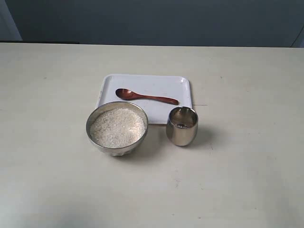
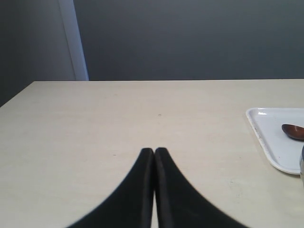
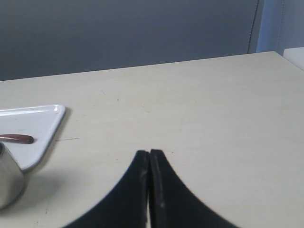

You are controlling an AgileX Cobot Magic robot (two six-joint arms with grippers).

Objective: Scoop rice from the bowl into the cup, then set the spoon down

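The metal bowl (image 1: 117,128) stands on the table, filled with white rice (image 1: 117,127). To its right stands the small steel cup (image 1: 182,126), its edge also seen in the right wrist view (image 3: 8,180). The dark wooden spoon (image 1: 145,96) lies across the white tray (image 1: 180,83) behind them, its oval end to the left. My left gripper (image 2: 155,151) is shut with nothing held, over bare table left of the tray (image 2: 270,137); the spoon's tip (image 2: 294,131) shows there. My right gripper (image 3: 149,153) is shut and empty, right of the cup. Neither gripper appears in the exterior view.
The pale table (image 1: 247,180) spreads wide on all sides of the tray, bowl and cup. A dark wall (image 1: 156,21) rises behind the far table edge.
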